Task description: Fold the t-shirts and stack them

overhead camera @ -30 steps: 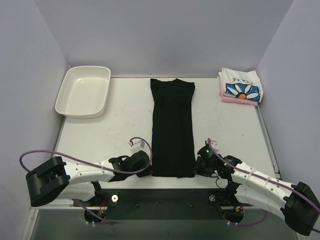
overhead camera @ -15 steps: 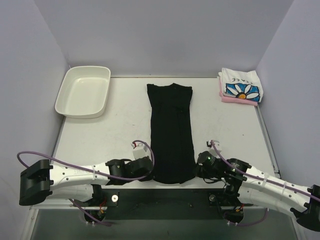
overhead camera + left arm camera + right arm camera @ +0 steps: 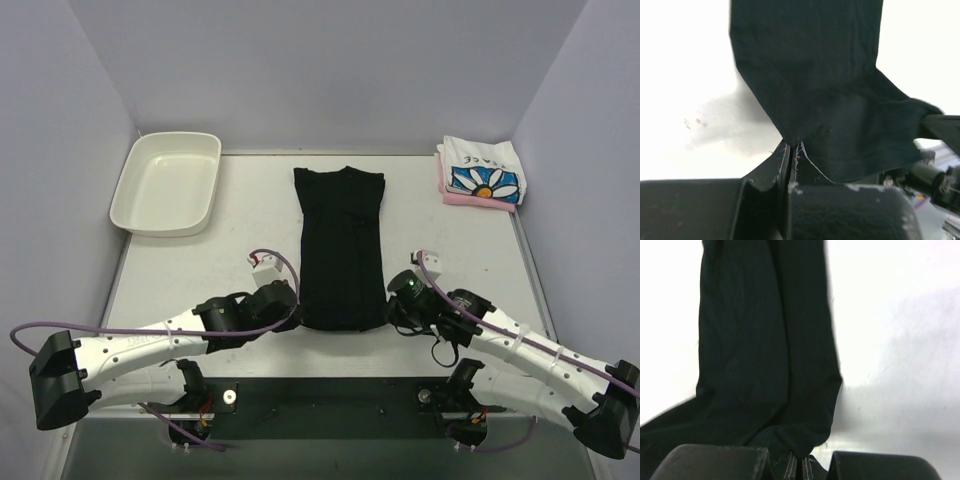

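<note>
A long black t-shirt (image 3: 341, 245) lies folded into a narrow strip down the middle of the table. My left gripper (image 3: 292, 308) is shut on its near left corner, with the black cloth (image 3: 810, 90) pinched between the fingertips. My right gripper (image 3: 392, 305) is shut on the near right corner of the black t-shirt (image 3: 765, 355). The near hem is raised off the table between the two grippers. A folded white t-shirt with a blue daisy print (image 3: 484, 172) rests on a folded pink t-shirt (image 3: 470, 200) at the far right corner.
A white plastic tray (image 3: 166, 182) stands at the far left of the table (image 3: 230, 250). Purple walls close in the back and both sides. A dark strip with the arm bases runs along the near edge.
Both grippers, after drawing the shirt's near end toward the front edge, have carried it away from me and upward; the visible strip of black shirt is now shorter.
</note>
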